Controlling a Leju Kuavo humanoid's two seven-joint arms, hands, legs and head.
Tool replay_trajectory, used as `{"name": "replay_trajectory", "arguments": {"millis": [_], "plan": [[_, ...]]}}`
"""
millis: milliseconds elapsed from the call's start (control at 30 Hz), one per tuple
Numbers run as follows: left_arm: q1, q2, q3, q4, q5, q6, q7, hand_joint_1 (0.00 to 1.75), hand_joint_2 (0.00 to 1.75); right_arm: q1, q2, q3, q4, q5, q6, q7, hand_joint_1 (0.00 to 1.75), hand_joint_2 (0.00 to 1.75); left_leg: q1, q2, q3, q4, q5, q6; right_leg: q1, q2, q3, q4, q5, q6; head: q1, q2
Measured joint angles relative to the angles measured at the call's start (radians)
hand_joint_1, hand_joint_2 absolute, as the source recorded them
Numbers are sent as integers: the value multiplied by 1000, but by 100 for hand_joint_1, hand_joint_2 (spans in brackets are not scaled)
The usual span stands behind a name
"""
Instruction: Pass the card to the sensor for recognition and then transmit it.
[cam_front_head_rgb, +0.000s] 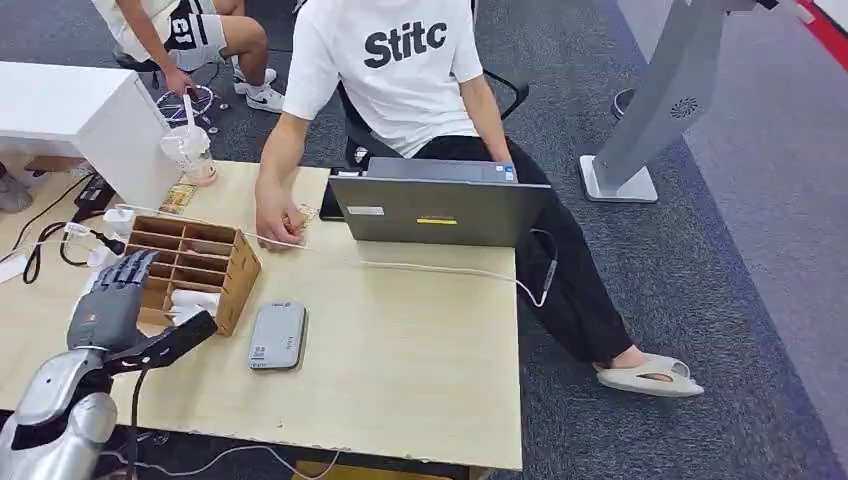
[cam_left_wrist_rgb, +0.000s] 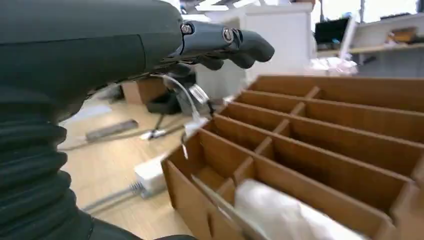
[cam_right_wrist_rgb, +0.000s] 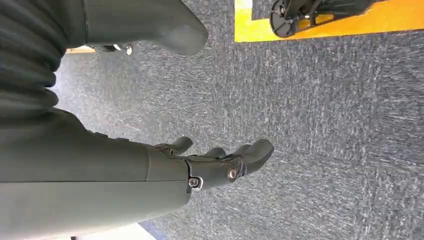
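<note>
My left hand hovers spread and empty over the wooden organizer; card not yet picked, sensor untouched.

Both hands empty, fingers extended

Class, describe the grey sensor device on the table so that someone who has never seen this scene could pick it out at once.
Start at the pale wooden table and find the brown cardboard divider box near its left end. Just right of that box the sensor device lies flat on the tabletop. It is a small grey rounded rectangle with a white label, far smaller than the open laptop beyond it.
</note>
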Motion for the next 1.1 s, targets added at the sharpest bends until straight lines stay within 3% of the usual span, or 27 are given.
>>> {"name": "replay_trajectory", "arguments": {"millis": [200, 333, 533, 800, 1100], "plan": [[13, 94, -50, -56, 134, -111, 9, 0, 175, 1, 0, -24, 0, 11, 1, -7, 0, 175, 1, 1, 0, 0, 0, 0, 0, 1, 0, 0, 0, 0, 0, 0], [17, 144, -67, -90, 149, -123, 11, 0, 175, 1, 0, -36, 0, 13, 4, -7, 0, 175, 0, 0, 0, 0, 0, 0, 0, 0, 0, 0, 0, 0, 0, 0], [24, 179, -79, -114, 149, -117, 44, 0, 175, 1, 0, -41, 0, 19, 10, -7, 0, 175, 0, 0, 0, 0, 0, 0, 0, 0, 0, 0, 0, 0, 0, 0], [25, 187, -84, -124, 107, -66, 63, 0, 175, 0, 0, -43, 0, 31, 10, -11, 0, 175, 0, 0, 0, 0, 0, 0, 0, 0, 0, 0, 0, 0, 0, 0], [24, 146, -88, -119, 62, -3, 60, 0, 175, -1, 0, -57, 0, 52, 13, -10, 0, 175, 0, 0, 0, 0, 0, 0, 0, 0, 0, 0, 0, 0, 0, 0]]}}
